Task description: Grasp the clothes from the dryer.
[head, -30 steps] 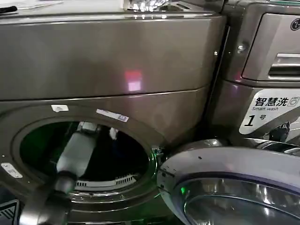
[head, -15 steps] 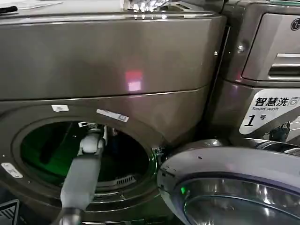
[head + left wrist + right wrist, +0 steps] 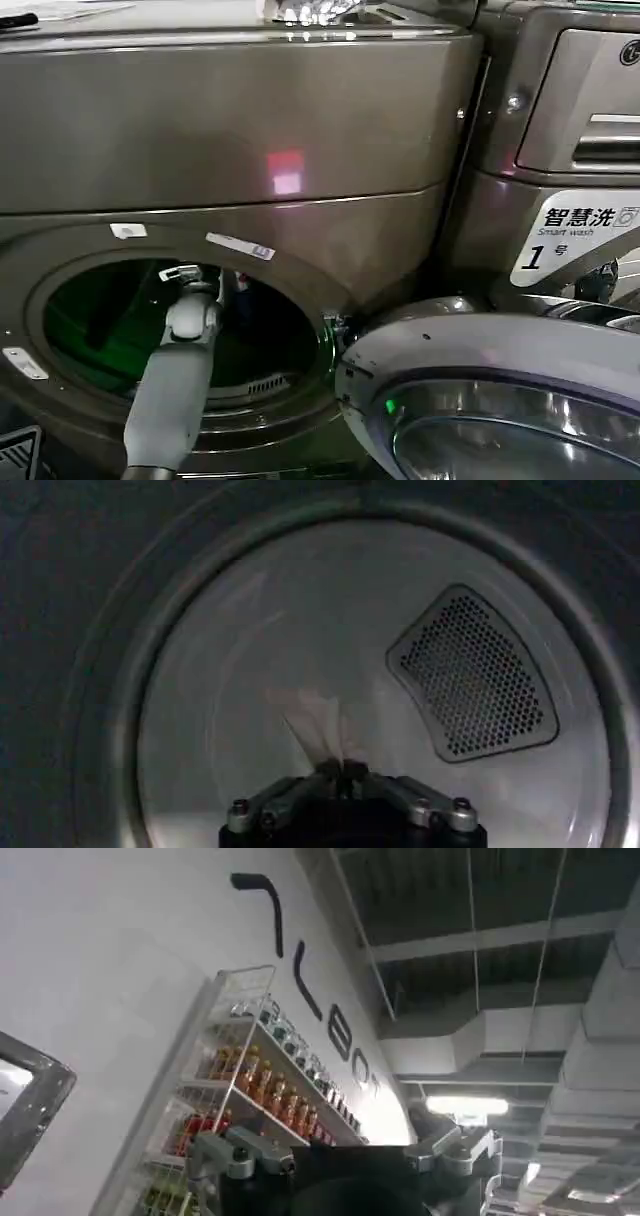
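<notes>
The left gripper (image 3: 340, 772) is inside the drum of the large bronze-grey front-loading dryer (image 3: 240, 140), its two dark fingers pinched together on a fold of pale white fabric from the clothes (image 3: 318, 725). The fabric rises straight from between the fingertips as a thin, peaked piece in front of the light drum back wall. Beyond the gripper and off to one side sits a perforated grey vent panel (image 3: 472, 676) set into that wall. In the head view, the grey left arm (image 3: 170, 400) reaches up through the round porthole (image 3: 180, 330), and a bit of white cloth with a red mark shows just beside the wrist. The grey-rimmed glass door (image 3: 490, 400) hangs open well to the right of the arm. The right gripper (image 3: 345, 1168) points up toward a ceiling and a shelf of bottles (image 3: 260, 1088); its fingers are apart.
</notes>
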